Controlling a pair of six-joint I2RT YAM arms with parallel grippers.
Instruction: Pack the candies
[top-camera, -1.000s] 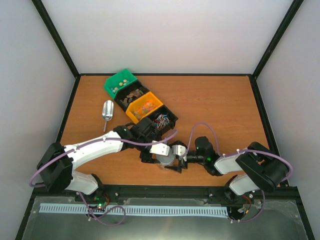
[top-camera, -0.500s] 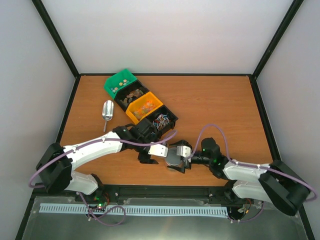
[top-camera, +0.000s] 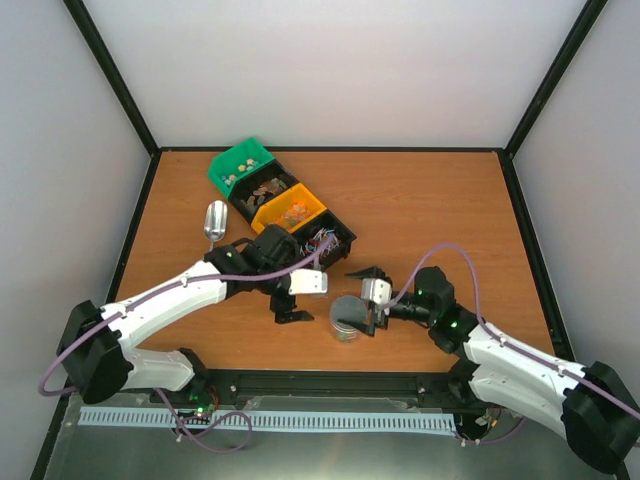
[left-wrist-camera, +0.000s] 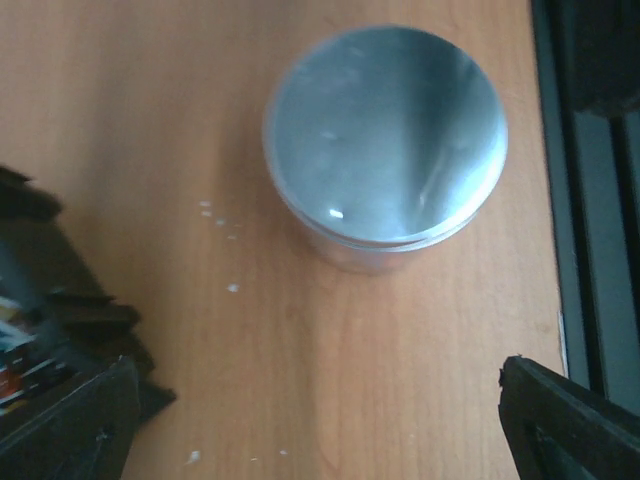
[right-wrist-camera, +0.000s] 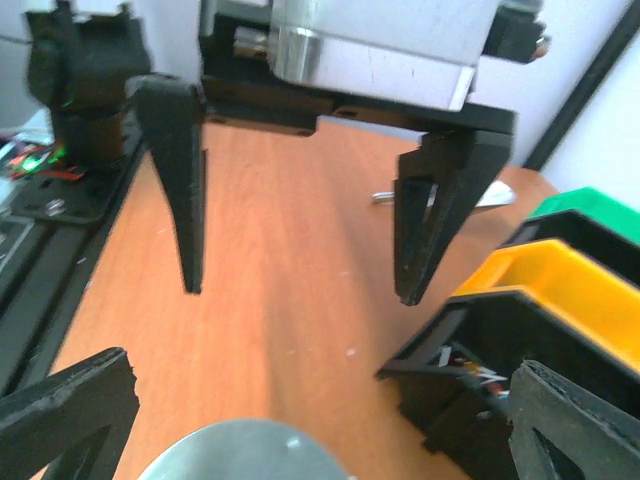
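The candies lie in a diagonal row of bins: pale ones in the green bin (top-camera: 241, 166), brownish ones in a black bin (top-camera: 265, 190), orange-yellow ones in the orange bin (top-camera: 290, 212), and red-blue-white ones (top-camera: 322, 240) in the near black bin (right-wrist-camera: 480, 370). A round silver tin with its lid on (top-camera: 346, 318) stands free near the front edge; it also shows in the left wrist view (left-wrist-camera: 385, 140). My left gripper (top-camera: 292, 304) hangs open, fingers down, left of the tin. My right gripper (top-camera: 360, 298) is open and empty just right of the tin.
A silver scoop (top-camera: 215, 220) lies left of the bins. The table's black front rail (left-wrist-camera: 590, 200) runs close in front of the tin. The left gripper's fingers (right-wrist-camera: 185, 190) hang in front of the right wrist camera, and the orange bin (right-wrist-camera: 560, 270) is to their right.
Both grippers were at the tin. The left one has lifted and drawn back to the left, the right one has risen. The lidded tin now stands alone.
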